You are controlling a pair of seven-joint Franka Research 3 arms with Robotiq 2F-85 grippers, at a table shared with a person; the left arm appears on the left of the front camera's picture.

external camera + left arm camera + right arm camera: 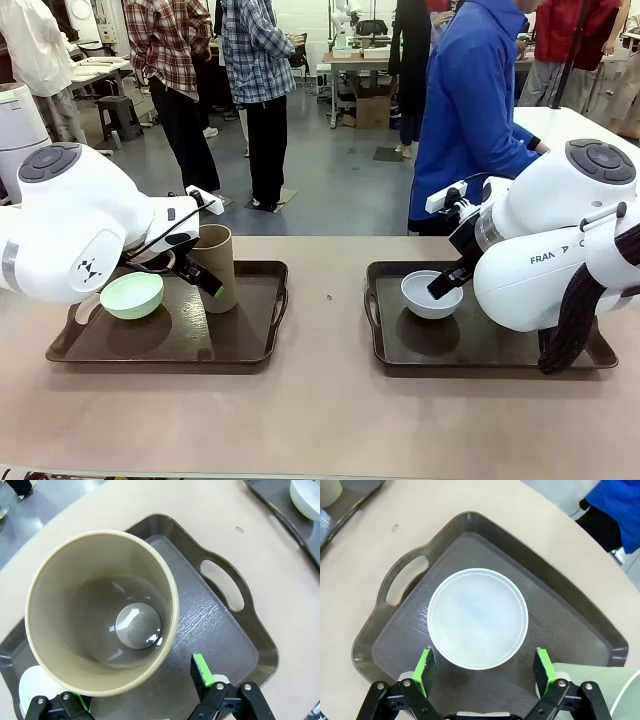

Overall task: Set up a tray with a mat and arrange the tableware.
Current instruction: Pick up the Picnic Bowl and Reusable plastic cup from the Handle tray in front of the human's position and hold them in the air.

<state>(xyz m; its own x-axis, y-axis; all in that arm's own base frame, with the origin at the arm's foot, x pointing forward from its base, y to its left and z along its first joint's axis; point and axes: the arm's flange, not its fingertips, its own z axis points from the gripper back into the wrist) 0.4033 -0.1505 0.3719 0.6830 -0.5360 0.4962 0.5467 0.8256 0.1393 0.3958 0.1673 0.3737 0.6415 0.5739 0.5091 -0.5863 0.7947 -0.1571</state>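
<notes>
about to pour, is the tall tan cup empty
Empty: the tall tan handleless cup shows a bare glossy bottom in the left wrist view.

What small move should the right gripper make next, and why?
Probably rise straight up. The right gripper is open, its jaws flanking the pale grey-blue bowl without gripping it, and the bowl already sits flat in the tray.

My left arm (70, 235) and right arm (560, 250) are white. My left gripper (140, 682) and right gripper (484, 660) are black with bright green pads (425, 670). The cup (100, 610) is tan brown. One bowl (131, 295) is mint green, the other bowl (477, 617) pale grey-blue. The left tray (250, 355) and right tray (400, 362) are dark brown. The table (320, 420) is beige.
</notes>
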